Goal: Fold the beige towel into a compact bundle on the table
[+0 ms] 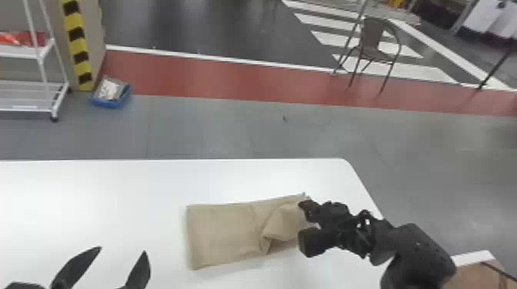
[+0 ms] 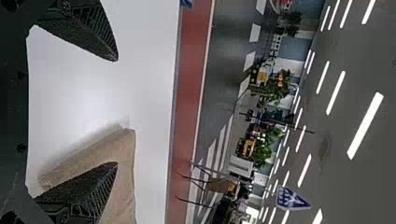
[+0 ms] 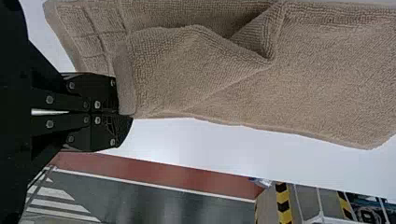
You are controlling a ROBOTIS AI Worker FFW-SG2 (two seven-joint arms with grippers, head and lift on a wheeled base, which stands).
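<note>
The right hand (image 1: 304, 206) is clenched on a flap of the beige towel (image 1: 221, 235), which lies on the table (image 1: 115, 192), extending leftward from that hand. The left hand (image 1: 122, 250), fingers spread, is apart from the towel.

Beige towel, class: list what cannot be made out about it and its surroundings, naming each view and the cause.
- Right wrist view: how much of the beige towel the right gripper pinches; cloth covers a fingertip.
- Head view: part of the towel's right end, behind that gripper.
- Head view: the towel's lower layers, under its top one.
- Head view: the white table's left end, cut off by the left edge.
</note>
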